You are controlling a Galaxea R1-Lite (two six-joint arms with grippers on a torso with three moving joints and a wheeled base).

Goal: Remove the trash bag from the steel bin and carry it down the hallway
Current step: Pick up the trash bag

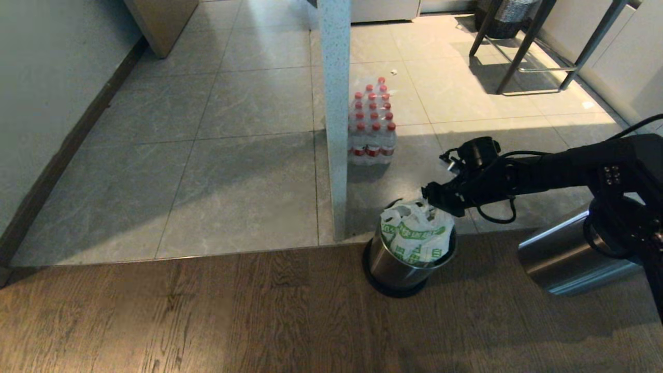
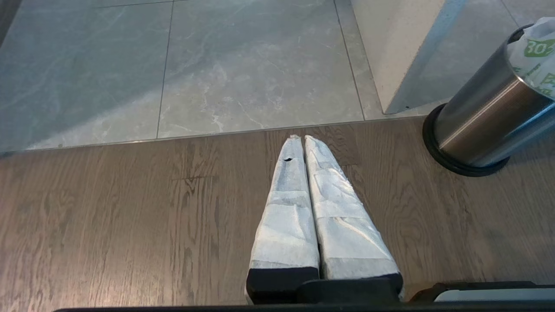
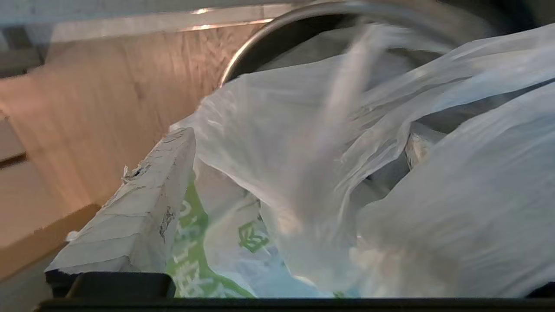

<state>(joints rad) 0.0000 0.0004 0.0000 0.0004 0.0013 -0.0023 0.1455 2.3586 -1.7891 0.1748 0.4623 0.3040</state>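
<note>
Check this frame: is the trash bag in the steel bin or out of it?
In. The trash bag sits bunched inside the steel bin, its top poking above the rim; the right gripper is open at it.

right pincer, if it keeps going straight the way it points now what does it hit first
Most likely the trash bag: the open right pincer sits at the top of the steel bin, with bag plastic bunched right ahead of its fingers. Depth is unclear.

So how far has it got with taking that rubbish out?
Early days. The trash bag sits in the steel bin, not lifted. The right tool is at the bag's top, fingers spread around the plastic, nothing gripped. The left tool hangs shut over the wooden floor. Gripping, lifting and the hallway carry remain.
</note>
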